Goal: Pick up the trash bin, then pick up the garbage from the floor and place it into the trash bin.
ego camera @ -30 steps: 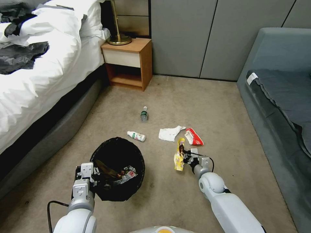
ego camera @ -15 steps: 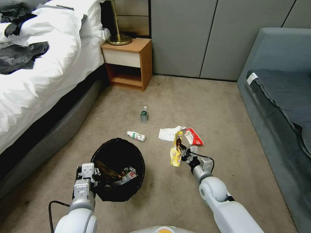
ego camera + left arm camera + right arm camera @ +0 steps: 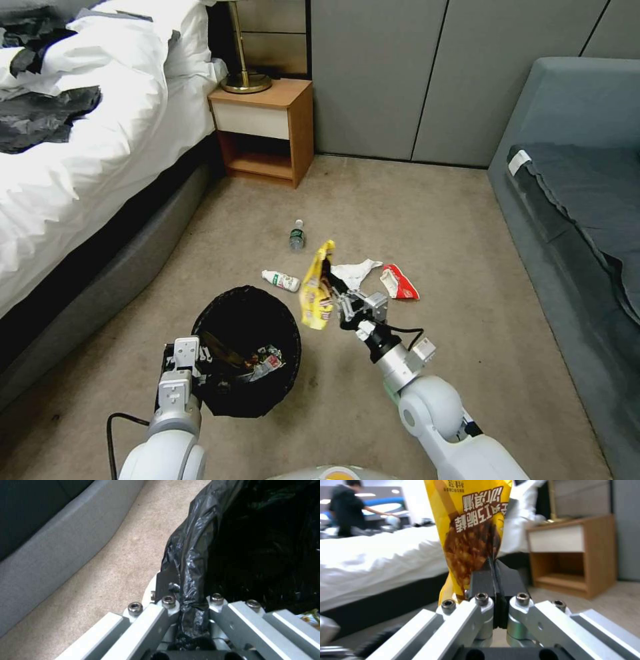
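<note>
Right gripper [image 3: 331, 288] clamps yellow foil snack wrapper [image 3: 316, 289] by one edge, at 1 o'clock off black-lined round white bin [image 3: 248, 351].
Left gripper [image 3: 186, 605] pinches bin rim. Risk: thin edge grip may slip, wrapper may flutter and drop short of rim.

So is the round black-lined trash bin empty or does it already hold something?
Not empty. The round black-lined trash bin already holds crumpled wrappers at its bottom, seen from the head view.

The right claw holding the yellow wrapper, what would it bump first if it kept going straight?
Probably the bed. The right claw, shut on the yellow wrapper, points there in its wrist view; depth is unclear.
</note>
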Motion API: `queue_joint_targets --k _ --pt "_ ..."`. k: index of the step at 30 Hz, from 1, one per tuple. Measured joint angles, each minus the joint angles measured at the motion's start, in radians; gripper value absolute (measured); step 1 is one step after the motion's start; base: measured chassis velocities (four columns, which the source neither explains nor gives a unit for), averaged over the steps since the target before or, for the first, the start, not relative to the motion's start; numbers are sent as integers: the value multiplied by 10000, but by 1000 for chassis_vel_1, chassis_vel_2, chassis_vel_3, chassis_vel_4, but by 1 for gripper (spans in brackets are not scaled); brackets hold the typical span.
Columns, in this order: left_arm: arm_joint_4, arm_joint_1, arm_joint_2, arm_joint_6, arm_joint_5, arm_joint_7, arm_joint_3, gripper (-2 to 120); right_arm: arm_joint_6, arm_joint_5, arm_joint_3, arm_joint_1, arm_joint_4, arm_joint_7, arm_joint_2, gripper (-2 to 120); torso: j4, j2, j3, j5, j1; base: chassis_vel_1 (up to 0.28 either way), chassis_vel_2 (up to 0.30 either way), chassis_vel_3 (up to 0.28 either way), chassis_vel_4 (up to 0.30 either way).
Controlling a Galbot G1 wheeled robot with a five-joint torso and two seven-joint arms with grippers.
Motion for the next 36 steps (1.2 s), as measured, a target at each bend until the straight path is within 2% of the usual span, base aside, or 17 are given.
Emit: queue_joint_targets --k 10,20,29,30,31,34,35,36 --pt "0 23 -100 -1 249 10 335 0 71 -291 -1029 72 566 -148 -389 0 0 0 0 -2 0 0 0 0 0" --pt "14 59 -217 -8 588 25 680 0 30 -639 -1873 665 -447 -114 -152 0 0 1 1 -2 0 0 0 0 0" --pt "-9 69 -186 -6 624 37 724 0 -105 -1127 -1890 651 -803 -208 -169 0 -2 0 1 -5 0 0 0 0 0" --pt "-12 66 -170 -3 619 40 719 0 -108 -1175 -1885 623 -810 -219 -194 5 -2 0 1 -4 0 0 0 0 0" --pt "-12 66 -170 -3 619 40 719 0 -108 -1175 -1885 623 -810 -219 -194 5 -2 0 1 -4 0 0 0 0 0" --pt "-25 42 -139 34 596 52 718 0 -104 -1258 -1875 552 -813 -266 -234 20 -2 0 1 -5 0 0 0 0 0" --pt "-25 42 -139 34 596 52 718 0 -104 -1258 -1875 552 -813 -266 -234 20 -2 0 1 -5 0 0 0 0 0" --pt "-38 37 -132 50 589 56 718 0 -93 -1297 -1864 537 -813 -285 -247 26 -2 0 1 -5 0 0 0 0 0"
